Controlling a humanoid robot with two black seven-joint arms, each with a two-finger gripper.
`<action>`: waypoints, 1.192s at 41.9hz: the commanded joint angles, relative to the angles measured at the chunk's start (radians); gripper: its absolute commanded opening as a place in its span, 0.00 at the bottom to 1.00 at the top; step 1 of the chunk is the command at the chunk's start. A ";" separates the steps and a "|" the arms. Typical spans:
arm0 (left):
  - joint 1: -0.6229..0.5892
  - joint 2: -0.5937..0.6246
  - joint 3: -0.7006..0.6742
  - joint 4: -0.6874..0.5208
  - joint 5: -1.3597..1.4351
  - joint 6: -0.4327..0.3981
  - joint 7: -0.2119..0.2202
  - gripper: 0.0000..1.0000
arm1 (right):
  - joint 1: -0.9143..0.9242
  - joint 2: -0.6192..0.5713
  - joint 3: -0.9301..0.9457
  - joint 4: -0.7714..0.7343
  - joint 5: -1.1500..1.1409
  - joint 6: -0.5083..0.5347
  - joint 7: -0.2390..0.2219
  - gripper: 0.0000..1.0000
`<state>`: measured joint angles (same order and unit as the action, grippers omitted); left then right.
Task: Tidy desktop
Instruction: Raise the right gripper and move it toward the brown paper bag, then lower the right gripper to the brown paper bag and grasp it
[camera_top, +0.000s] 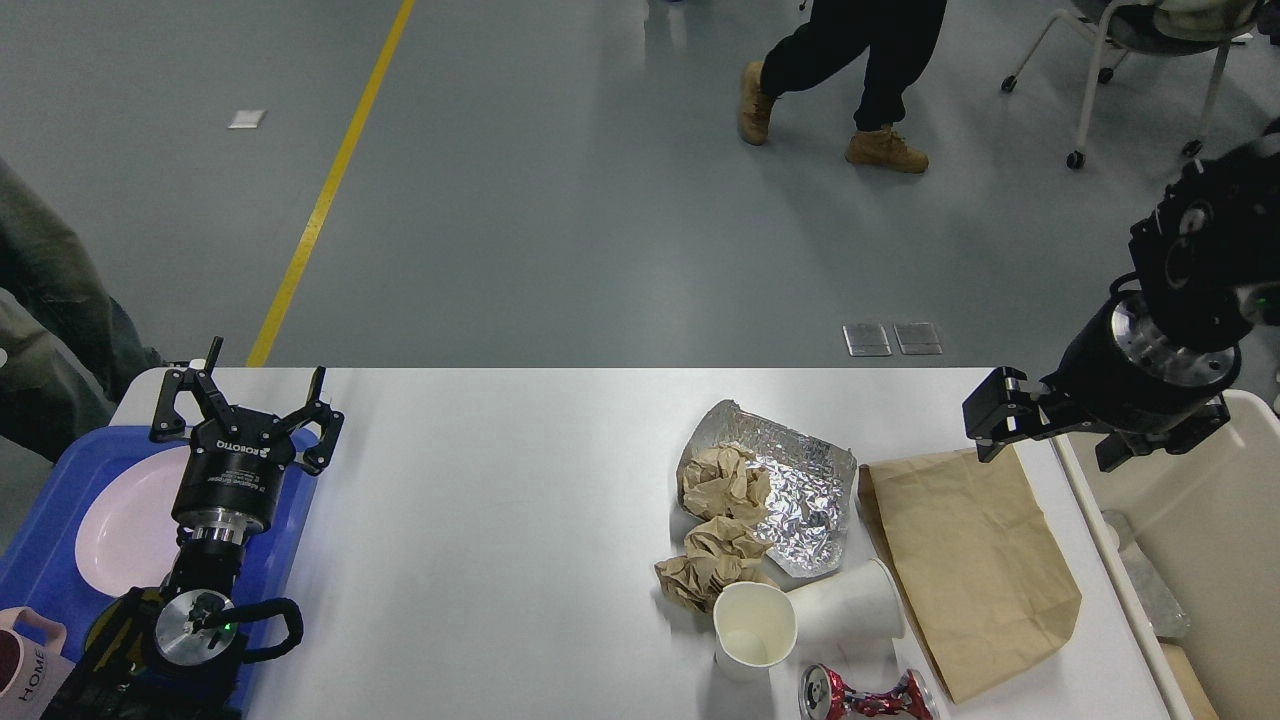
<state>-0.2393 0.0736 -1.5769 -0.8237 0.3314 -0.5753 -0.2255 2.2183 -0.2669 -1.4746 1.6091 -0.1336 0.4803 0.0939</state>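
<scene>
The white desktop (500, 520) carries litter on its right half: a crinkled foil sheet (800, 490), two crumpled brown paper balls (725, 480) (710, 568), an upright paper cup (755, 625), a second cup lying on its side (850, 602), a crushed red can (865, 697) and a flat brown paper bag (975, 560). My right gripper (1055, 440) hangs open and empty above the bag's far corner, by the bin's rim. Over the blue tray at the left, my left gripper (245, 410) stands open and empty.
A beige bin (1200, 500) sits off the table's right edge with some rubbish inside. The blue tray (40, 545) at left holds a pink plate (125, 525) and a pink mug (30, 668). A person walks on the floor beyond, and another stands at far left.
</scene>
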 joint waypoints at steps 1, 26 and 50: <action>0.000 0.000 0.000 0.000 0.000 0.000 0.000 0.97 | -0.166 -0.037 -0.012 -0.076 -0.133 -0.089 0.053 0.95; 0.000 0.000 0.000 0.000 0.001 0.000 0.000 0.97 | -0.805 -0.178 0.145 -0.580 -0.241 -0.259 0.256 0.96; -0.002 0.000 0.000 0.000 0.000 0.000 0.000 0.97 | -0.967 -0.143 0.177 -0.650 -0.182 -0.437 0.247 1.00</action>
<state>-0.2403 0.0736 -1.5769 -0.8237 0.3315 -0.5753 -0.2255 1.2684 -0.4123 -1.3063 0.9562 -0.3169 0.0823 0.3405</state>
